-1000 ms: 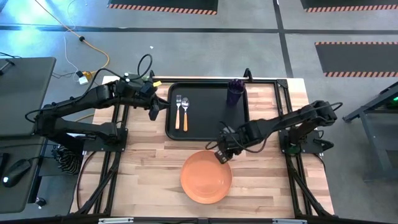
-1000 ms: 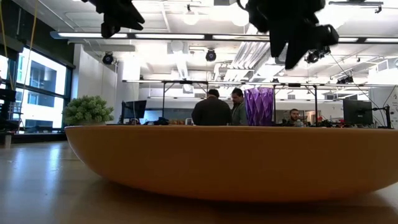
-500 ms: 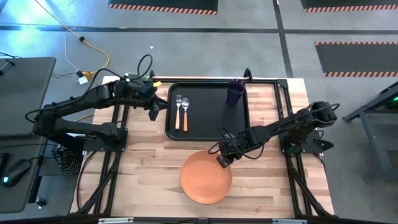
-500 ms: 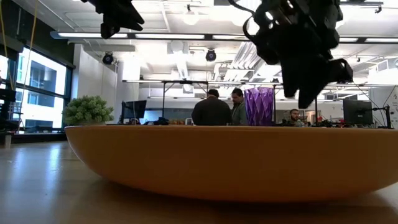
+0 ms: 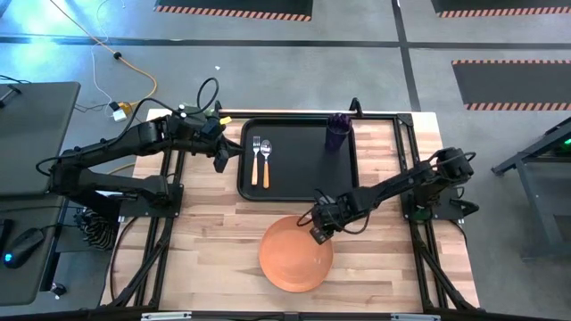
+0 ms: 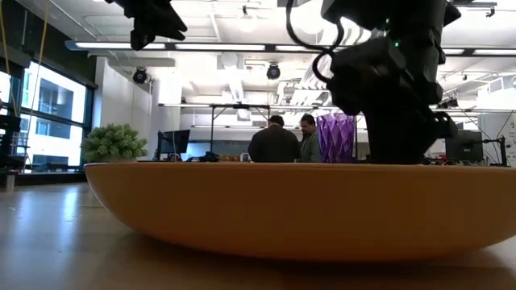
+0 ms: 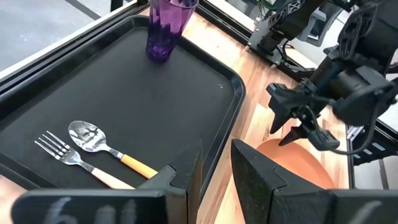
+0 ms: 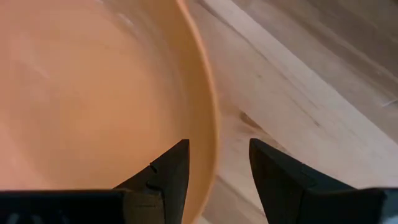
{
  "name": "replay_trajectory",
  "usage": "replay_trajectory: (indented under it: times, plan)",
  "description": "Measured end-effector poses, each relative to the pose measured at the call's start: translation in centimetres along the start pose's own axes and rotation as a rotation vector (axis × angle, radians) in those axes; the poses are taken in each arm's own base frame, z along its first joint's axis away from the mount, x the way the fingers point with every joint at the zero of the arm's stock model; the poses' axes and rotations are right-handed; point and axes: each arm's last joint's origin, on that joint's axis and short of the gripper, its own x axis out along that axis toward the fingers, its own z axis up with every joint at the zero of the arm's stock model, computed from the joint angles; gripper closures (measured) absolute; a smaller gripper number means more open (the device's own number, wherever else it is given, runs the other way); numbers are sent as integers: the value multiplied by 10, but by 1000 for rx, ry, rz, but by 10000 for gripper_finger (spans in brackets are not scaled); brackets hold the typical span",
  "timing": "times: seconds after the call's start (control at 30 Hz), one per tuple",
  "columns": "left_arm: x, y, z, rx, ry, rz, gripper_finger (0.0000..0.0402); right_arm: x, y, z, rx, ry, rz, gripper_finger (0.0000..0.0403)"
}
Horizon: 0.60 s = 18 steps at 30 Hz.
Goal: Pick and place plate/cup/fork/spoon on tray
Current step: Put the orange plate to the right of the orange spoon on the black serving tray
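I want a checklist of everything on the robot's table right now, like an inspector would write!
Surface: light wooden table, bare around the things.
Job's things: black rectangular tray holds the wooden-handled fork, wooden-handled spoon and upright purple tumbler; round orange plate lies on the table, off the tray.
Clutter: nothing seen.
Grippers: right gripper open, straddling the plate's rim; left gripper beside the tray, holding nothing.
Cables: yellow cable on the floor.
Surroundings: people stand far behind the table.
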Motion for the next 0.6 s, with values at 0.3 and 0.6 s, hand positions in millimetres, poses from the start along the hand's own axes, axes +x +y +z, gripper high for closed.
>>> replay_trajectory:
  times: [0.3,0.6]
  plan:
    - [0,1,0,0,-12,31,326,13,-2,0,4,24,-29,277]
    - [0,1,0,1,-13,35,326,16,1,1,17,42,-4,394]
